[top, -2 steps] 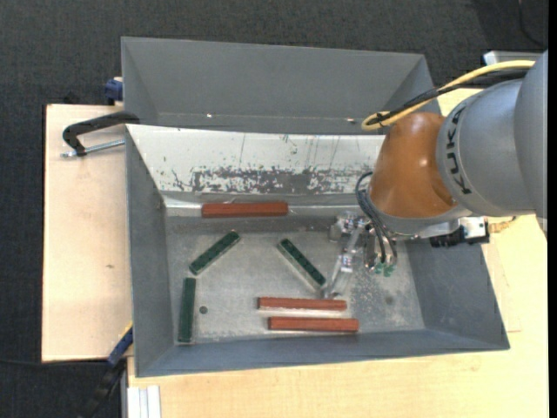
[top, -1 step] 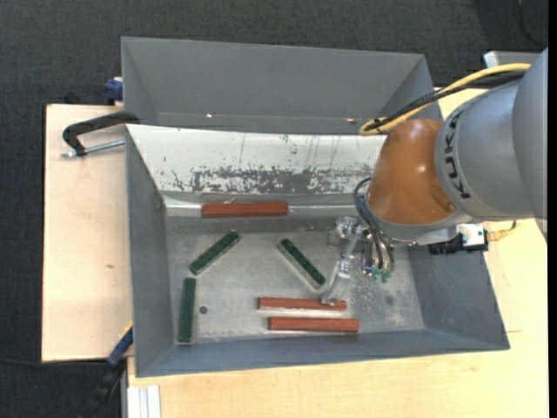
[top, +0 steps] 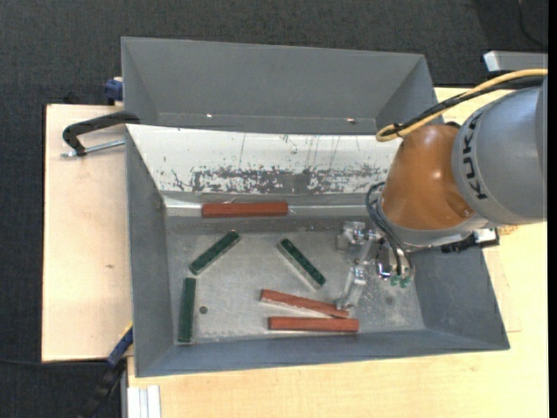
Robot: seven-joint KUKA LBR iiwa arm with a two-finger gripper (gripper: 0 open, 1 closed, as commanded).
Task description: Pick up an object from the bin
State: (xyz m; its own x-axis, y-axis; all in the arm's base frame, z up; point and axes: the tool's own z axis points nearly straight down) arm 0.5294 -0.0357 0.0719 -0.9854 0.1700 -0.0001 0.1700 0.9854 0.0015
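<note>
My gripper (top: 352, 296) hangs low at the bin's front right, its tip right at the right end of two red-brown flat sticks. One of these sticks (top: 300, 303) lies slightly tilted, and the other (top: 313, 324) lies just in front of it, parallel to the front wall. A dark green stick (top: 302, 262) lies diagonally just left of the gripper. Nothing shows as held.
Another red-brown stick (top: 244, 208) rests along the back wall. A green stick (top: 214, 252) lies diagonally at mid-left, and another green stick (top: 187, 309) lies along the left wall. The arm's orange cover fills the bin's right side above the gripper.
</note>
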